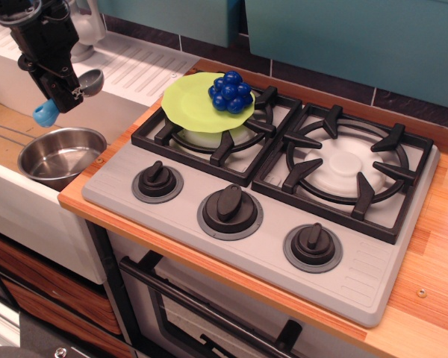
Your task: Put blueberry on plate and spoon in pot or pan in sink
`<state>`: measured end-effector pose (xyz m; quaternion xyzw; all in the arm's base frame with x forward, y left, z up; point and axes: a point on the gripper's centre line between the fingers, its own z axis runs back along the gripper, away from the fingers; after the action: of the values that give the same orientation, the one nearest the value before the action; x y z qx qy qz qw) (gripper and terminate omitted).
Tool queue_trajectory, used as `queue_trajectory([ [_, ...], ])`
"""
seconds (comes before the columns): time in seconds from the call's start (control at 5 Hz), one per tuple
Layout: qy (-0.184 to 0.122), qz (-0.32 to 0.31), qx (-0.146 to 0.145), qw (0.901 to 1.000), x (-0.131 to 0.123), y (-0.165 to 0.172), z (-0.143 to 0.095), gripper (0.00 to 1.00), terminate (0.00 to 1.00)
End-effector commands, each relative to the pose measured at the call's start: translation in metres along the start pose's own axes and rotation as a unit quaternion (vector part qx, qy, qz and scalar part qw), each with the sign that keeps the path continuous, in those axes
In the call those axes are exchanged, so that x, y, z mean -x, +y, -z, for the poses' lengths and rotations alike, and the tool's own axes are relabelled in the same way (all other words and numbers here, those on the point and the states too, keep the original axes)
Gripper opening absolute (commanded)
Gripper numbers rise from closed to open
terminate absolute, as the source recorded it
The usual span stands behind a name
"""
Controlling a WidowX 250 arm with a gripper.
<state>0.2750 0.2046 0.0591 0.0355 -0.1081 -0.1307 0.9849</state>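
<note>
Shiny steel pot (62, 156), glossy blueberry (230, 92)
</note>
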Motion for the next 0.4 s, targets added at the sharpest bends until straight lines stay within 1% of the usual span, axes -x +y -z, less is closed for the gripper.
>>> queue_trajectory([
  [0.0, -0.031, -0.004, -0.024, 0.9992, -0.0090, 0.0063, -0.0055, 1.00, 0.00],
  [0.2, -0.029, -0.007, -0.028, 0.9992, -0.0094, 0.0014, -0.0094, 1.00, 0.00],
])
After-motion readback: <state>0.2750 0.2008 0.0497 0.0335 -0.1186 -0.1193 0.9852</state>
